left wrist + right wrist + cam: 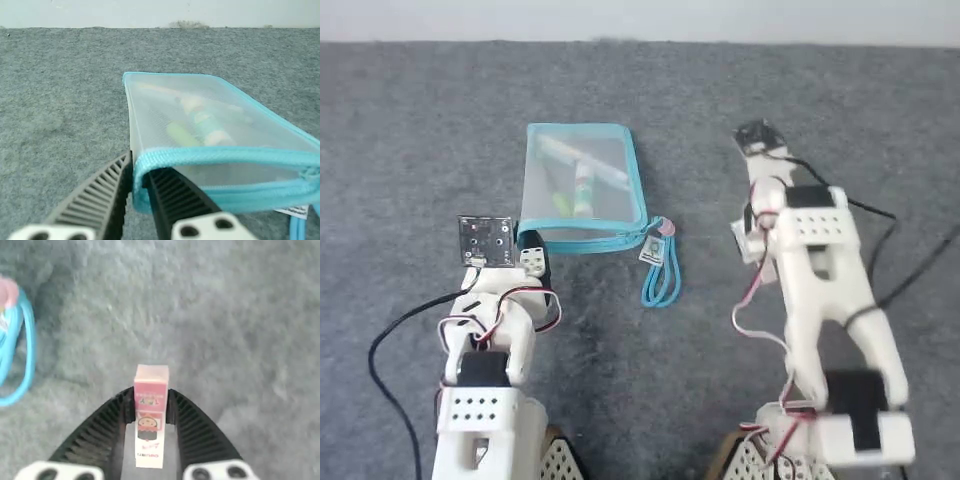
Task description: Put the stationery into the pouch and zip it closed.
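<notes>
Firmly clamped, the left gripper (137, 167) pinches the teal-trimmed corner of the mesh pouch (210, 125) nearest its own arm. The pouch lies on the grey felt table cover (420, 130), with pens and other stationery (582, 185) visible through its side. The right gripper (150, 399) squeezes a small pink block (151, 390), seemingly an eraser, to the right of the pouch and well apart from it. A teal strap (662, 278) loops from the pouch's other near corner.
</notes>
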